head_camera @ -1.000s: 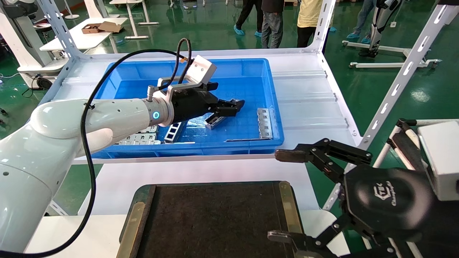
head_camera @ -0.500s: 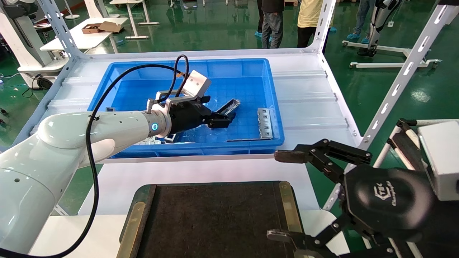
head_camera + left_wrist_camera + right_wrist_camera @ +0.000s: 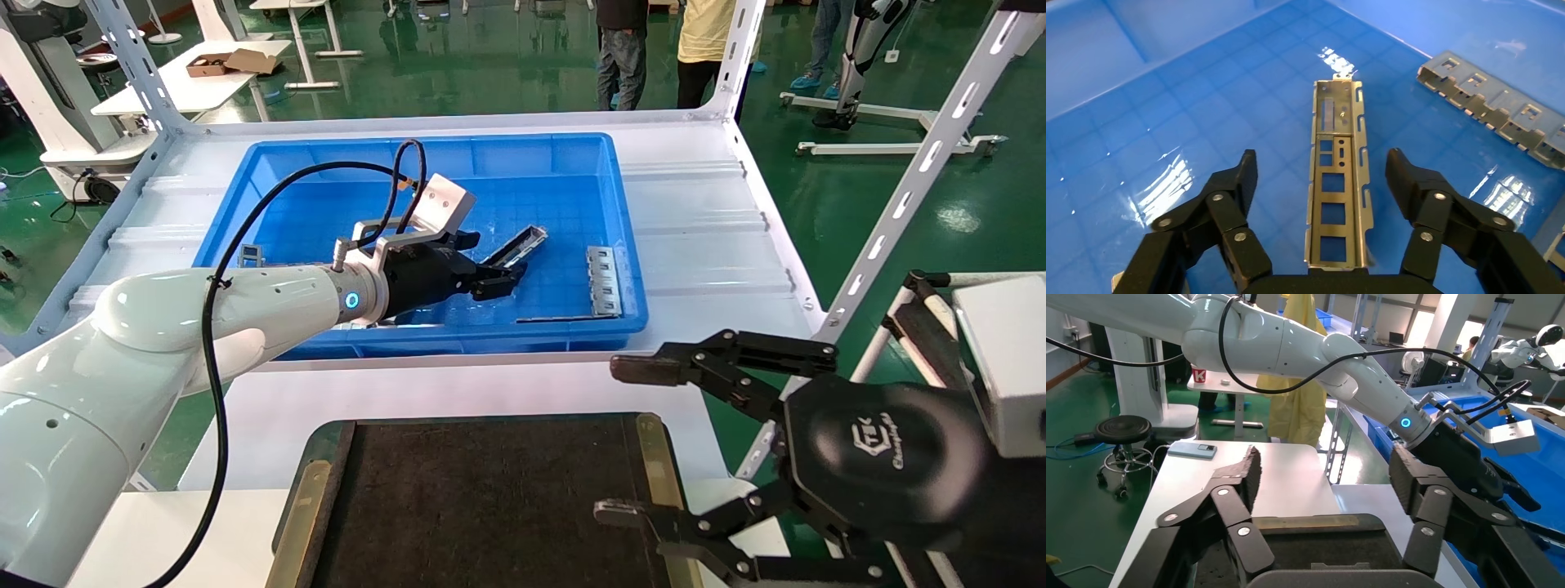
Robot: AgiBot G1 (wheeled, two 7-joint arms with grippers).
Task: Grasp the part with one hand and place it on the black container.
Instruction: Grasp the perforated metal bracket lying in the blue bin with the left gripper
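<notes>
The part (image 3: pixel 523 242), a long grey channel bar with raised side walls, lies on the floor of the blue bin (image 3: pixel 409 347). In the left wrist view the part (image 3: pixel 1338 184) runs straight out from the palm. My left gripper (image 3: pixel 490 265) is open low over it, one finger (image 3: pixel 1236 184) on each side and neither touching the part. The black container (image 3: pixel 490 506) lies at the table's front, bare. My right gripper (image 3: pixel 621 441) is open and empty over the container's right brass strip (image 3: pixel 658 465). The right wrist view shows the container (image 3: pixel 1315 545) below.
A grey slotted channel piece lies at the bin's right side and shows in the left wrist view (image 3: pixel 1499 110). More grey pieces (image 3: pixel 249 255) lie at the bin's left. White shelf posts (image 3: pixel 907 192) stand at the right. People stand beyond the table.
My left gripper has drawn back toward the bin's near left and dropped lower, still open. The part's far end now shows past its fingers. My right gripper has closed slightly.
</notes>
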